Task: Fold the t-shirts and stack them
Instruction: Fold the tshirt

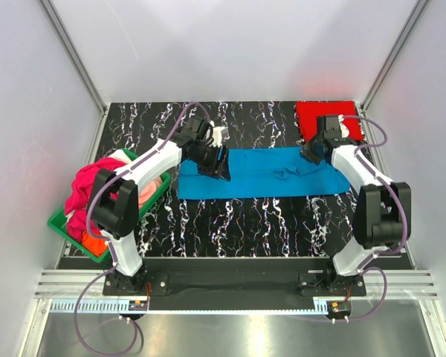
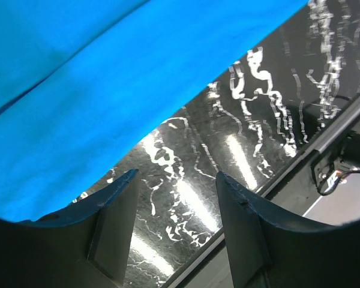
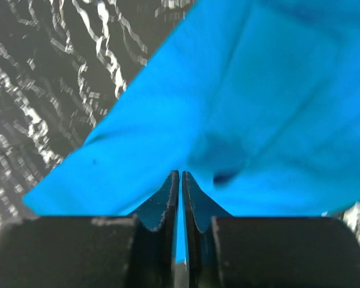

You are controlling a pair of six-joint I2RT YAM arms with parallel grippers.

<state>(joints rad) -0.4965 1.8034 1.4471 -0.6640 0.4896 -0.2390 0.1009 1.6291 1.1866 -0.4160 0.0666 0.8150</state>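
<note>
The bright blue t-shirt (image 1: pixel 260 175) lies as a long folded strip across the middle of the table. My left gripper (image 1: pixel 214 169) is at its left end, open and empty. In the left wrist view its gripper (image 2: pixel 177 180) hovers over bare table just off the blue shirt's (image 2: pixel 108 78) edge. My right gripper (image 1: pixel 310 154) is at the strip's right part. In the right wrist view that gripper (image 3: pixel 180 174) is shut and empty above the blue shirt (image 3: pixel 258 108). A folded red t-shirt (image 1: pixel 323 115) lies at the back right.
A green basket (image 1: pixel 59 223) at the left edge holds magenta-pink (image 1: pixel 89 186) and orange (image 1: pixel 93 242) shirts. The black marbled table (image 1: pixel 245 223) shows in front of the strip. Metal rails run along the near edge (image 1: pixel 230 282).
</note>
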